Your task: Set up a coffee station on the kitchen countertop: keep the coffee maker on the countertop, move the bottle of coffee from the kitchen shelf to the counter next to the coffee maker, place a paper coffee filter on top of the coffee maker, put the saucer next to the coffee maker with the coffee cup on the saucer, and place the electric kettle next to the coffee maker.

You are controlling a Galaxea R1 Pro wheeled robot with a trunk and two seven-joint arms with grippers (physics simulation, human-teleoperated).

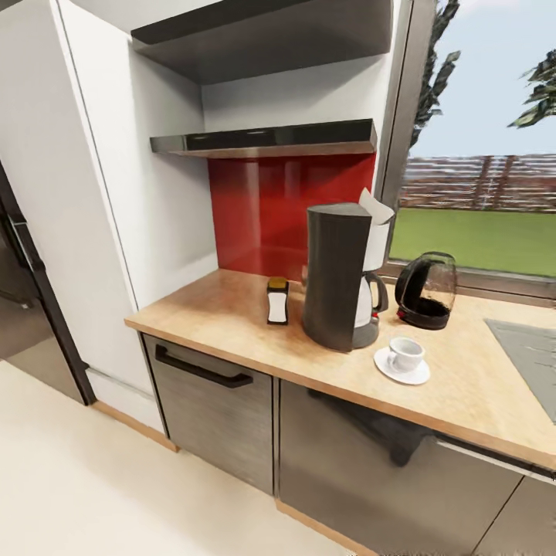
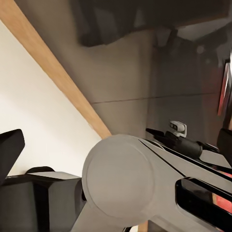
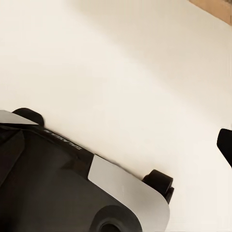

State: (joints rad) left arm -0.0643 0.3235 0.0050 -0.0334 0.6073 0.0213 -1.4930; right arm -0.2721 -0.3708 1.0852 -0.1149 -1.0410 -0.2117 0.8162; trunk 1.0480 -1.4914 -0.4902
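The coffee maker [image 1: 340,279] stands on the kitchen countertop [image 1: 224,313], with the paper coffee filter [image 1: 377,208] resting on its top. Just left of it is the bottle of coffee [image 1: 277,300], upright with its white label facing me. To its right, the coffee cup [image 1: 405,353] sits on the saucer [image 1: 401,373]. Behind them stands the electric kettle [image 1: 427,291]. The black kitchen shelf [image 1: 262,140] above holds nothing that I can see. My left gripper [image 2: 118,145] is open, one dark fingertip [image 2: 9,150] near the floor. My right gripper's fingertip [image 3: 225,145] shows over the floor, nothing between the fingers.
Grey cabinet fronts with a black drawer handle [image 1: 202,369] run under the worktop. A grey inset panel [image 1: 533,355] lies at the counter's right. A tall white cabinet [image 1: 85,193] and a dark appliance [image 1: 19,262] stand left. My own base [image 3: 63,179] sits on the pale floor.
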